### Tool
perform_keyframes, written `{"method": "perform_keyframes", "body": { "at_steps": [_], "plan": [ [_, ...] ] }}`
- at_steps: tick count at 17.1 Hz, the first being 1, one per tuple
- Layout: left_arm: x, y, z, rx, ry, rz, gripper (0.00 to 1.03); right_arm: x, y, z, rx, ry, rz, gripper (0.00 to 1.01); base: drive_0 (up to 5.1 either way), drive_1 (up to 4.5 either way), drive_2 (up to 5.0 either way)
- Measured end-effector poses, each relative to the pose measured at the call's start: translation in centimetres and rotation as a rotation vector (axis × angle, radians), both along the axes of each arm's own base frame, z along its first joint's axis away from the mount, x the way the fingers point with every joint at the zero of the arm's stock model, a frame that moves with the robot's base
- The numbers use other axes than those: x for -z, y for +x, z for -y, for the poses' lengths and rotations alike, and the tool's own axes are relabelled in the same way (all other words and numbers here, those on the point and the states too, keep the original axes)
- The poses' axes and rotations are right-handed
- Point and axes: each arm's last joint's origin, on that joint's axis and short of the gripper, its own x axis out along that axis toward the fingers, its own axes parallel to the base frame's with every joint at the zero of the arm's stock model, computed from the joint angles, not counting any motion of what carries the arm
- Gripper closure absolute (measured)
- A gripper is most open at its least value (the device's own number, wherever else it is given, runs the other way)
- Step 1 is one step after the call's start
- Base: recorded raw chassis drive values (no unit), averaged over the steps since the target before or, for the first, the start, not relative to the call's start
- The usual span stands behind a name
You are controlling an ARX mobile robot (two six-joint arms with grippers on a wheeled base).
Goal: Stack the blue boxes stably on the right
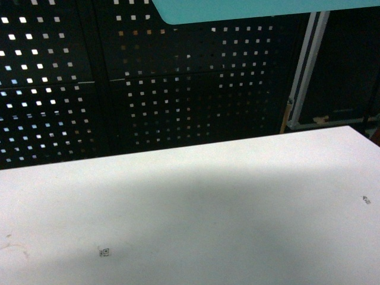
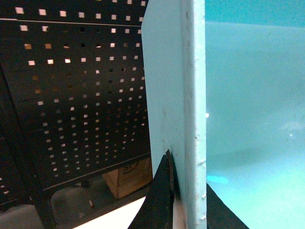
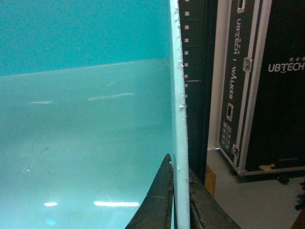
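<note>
Aloft: turquoise tub [image 1: 237, 9] hung high above the white table [image 1: 196, 208].
Left gripper [image 2: 183, 191]: clamped on its left wall.
Right gripper [image 3: 180, 193]: clamped on its right wall.
Progress: tub lifted; royal-blue crate unseen, stacking remained.

"UBTECH WALKER" on flight case [image 3: 267, 95]

A robotics lab or workshop is showing here: black perforated metal panels [image 1: 178, 89] backing a white worktable [image 1: 196, 208], with UBTECH-labelled flight cases [image 3: 259, 86] standing nearby.
</note>
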Motion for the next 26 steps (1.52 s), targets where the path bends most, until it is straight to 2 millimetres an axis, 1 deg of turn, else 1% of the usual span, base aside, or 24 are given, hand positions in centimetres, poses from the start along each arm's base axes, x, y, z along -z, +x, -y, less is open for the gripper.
{"method": "perform_keyframes", "body": {
  "at_steps": [26],
  "plan": [
    [0.00, 0.00, 0.00, 0.000, 0.000, 0.000, 1.01, 0.03, 0.00, 0.00, 0.000, 0.000, -0.001, 0.99, -1.6, -1.59, -1.6]
  ]
}}
